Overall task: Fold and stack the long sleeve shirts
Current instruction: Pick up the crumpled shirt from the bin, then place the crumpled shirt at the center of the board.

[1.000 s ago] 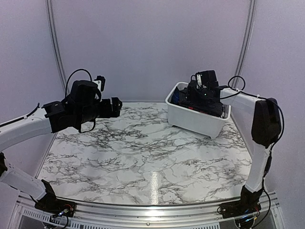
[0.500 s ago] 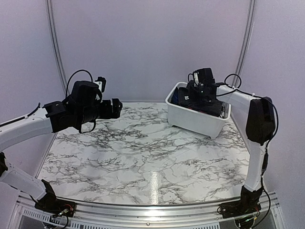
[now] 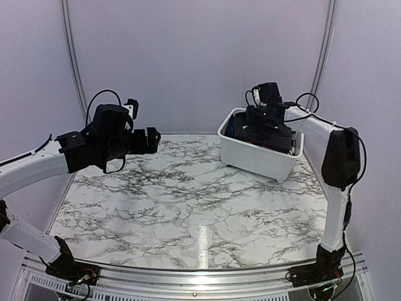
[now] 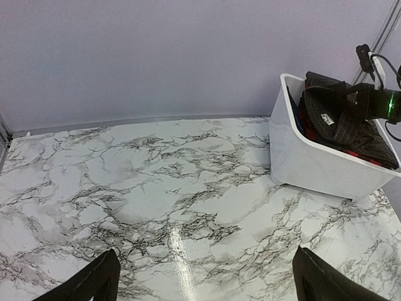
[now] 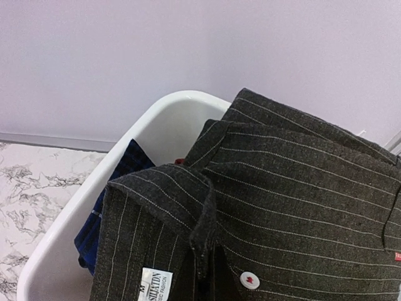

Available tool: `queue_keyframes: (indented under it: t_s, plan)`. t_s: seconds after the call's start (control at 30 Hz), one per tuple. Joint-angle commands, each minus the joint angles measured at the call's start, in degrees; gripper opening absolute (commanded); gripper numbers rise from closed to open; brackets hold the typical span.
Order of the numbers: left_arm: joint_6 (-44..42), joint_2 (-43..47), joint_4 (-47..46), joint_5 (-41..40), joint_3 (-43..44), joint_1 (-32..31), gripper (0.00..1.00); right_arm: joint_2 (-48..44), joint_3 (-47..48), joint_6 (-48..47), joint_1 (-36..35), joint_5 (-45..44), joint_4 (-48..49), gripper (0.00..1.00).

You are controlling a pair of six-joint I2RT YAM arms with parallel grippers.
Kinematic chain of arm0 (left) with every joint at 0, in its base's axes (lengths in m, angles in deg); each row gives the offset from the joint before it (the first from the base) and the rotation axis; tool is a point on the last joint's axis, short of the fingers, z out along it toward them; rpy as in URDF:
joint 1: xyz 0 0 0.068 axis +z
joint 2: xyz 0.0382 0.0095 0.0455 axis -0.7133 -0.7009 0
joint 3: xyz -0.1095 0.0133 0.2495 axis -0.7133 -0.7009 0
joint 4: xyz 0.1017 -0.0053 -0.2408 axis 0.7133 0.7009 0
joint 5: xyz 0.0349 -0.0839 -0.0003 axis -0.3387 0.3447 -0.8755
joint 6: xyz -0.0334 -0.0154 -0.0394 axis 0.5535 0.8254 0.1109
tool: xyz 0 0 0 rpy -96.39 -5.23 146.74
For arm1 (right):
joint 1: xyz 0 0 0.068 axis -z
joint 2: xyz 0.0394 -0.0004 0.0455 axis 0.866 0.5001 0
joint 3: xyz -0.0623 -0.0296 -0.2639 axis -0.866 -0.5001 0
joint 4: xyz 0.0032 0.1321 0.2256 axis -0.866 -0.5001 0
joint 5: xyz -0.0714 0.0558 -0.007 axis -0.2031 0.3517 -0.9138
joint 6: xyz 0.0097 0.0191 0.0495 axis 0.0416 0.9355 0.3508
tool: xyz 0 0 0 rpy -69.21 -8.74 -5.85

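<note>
cloth: pinstriped shirt — soft, light, limp; I'd take the collar.
right gripper: clamped on it, 2 o'clock.
left gripper: spread apart.

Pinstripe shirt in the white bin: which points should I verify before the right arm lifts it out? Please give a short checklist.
1. Right hand shut on the pinstripe shirt: ok, cloth bunches up toward it.
2. Exact grip point: cannot tell, not visible in the wrist view.
3. Shirt out of the white bin: not ok, most lies inside.
4. Blue garment beneath not caught: cannot tell.
5. Left hand open and empty: ok, above the table.
</note>
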Motion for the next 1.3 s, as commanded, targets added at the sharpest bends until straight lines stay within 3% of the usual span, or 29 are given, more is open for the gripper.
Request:
queue_keyframes:
  t_s: [0.0, 0.67, 1.07, 1.27]
  plan:
    - [-0.1, 1.21, 1.37, -1.16, 1.68, 0.4, 0.99, -3.29, 2.77, -1.06, -1.4, -1.11, -1.37, 0.0]
    - [0.11, 1.41, 1.29, -1.39, 1.32, 1.11, 0.99, -11.42, 10.97, -7.31, -10.84, -6.38, -5.72, 0.0]
    - [-0.6, 3.88, 0.63, -4.25, 0.74, 1.67, 0.99, -17.7, 16.09, -14.84, -30.07, -2.36, 0.41, 0.0]
    - [-2.19, 10.05, -1.16, -6.64, -1.25, 1.8, 0.99, -19.81, 16.82, -18.24, -40.15, 0.0, 7.42, 0.0]
